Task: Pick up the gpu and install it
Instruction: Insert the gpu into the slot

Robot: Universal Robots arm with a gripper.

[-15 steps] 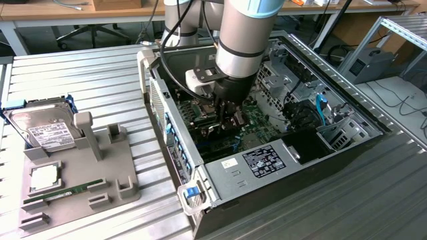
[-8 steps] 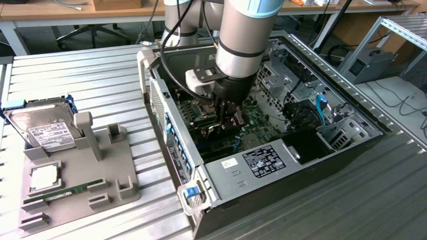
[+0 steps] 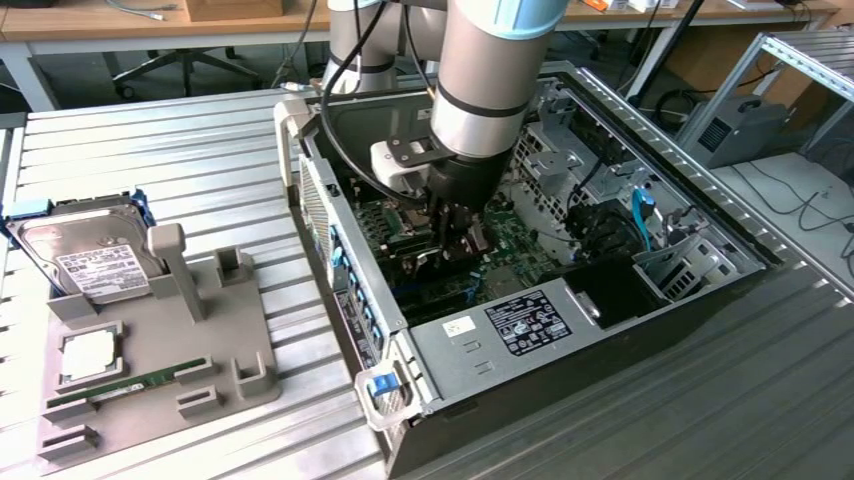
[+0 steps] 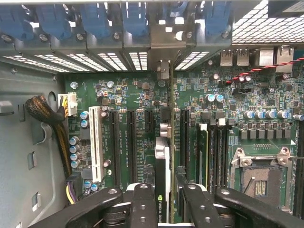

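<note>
**Fingers [image 4: 142, 205] of the gripper [image 4: 165, 211] closed on the gpu [image 4: 162, 166] inside the computer case [image 3: 601, 400]**

Black fingers are seen nearest the wrist camera, one on each side of the gpu, and the card is clamped between them. The gpu is held edge-on and upright above the green motherboard [image 4: 137, 95], in line with the long black slots [image 4: 115, 142] that run beside it. Whether its lower edge is touching a slot cannot be told. A white slot [image 4: 96, 142] lies further out on the same side as the black ones, and past it a sleeved cable bundle [image 4: 45, 114] is bent against the grey case wall. On the other side of the card, a processor socket [image 4: 259, 178] is set in the board. Blue latches [image 4: 95, 21] are lined up along the rear of the case.

In the exterior view, the arm [image 3: 487, 80] is reached down into the open case, which is laid on a slatted metal table [image 3: 174, 160]. Well apart, at the exterior view's left, a grey holder [image 3: 200, 330] is placed, with a hard drive [image 3: 87, 255] and a memory stick [image 3: 127, 385] on it.
</note>
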